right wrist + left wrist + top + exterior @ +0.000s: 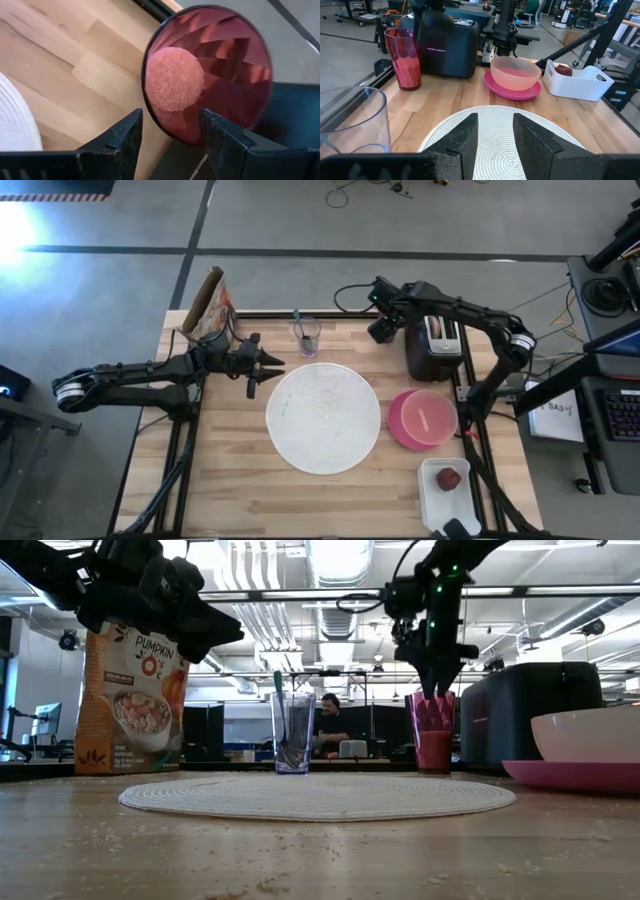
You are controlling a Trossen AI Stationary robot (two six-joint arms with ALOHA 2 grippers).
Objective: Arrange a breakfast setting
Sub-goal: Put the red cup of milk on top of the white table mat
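Observation:
The round white placemat (323,417) lies in the middle of the table. To its right the peach bowl (428,416) sits in the magenta plate (397,423). The pink cup (207,70) stands upright by the black toaster (433,345). My right gripper (170,120) hangs open just above the cup's rim, fingers pointing down. A clear glass (307,335) at the far edge holds the teal-handled spoon (279,690). A small red fruit (449,478) rests in a white tray (432,498). My left gripper (495,135) hovers part open just off the placemat's far left edge, nothing between its fingers.
A cereal bag (208,305) stands at the far left corner. The toaster sits close beside the pink cup, at the table's far right. Bare wood shows along the near edge and left of the placemat. A person sits in the room beyond the table.

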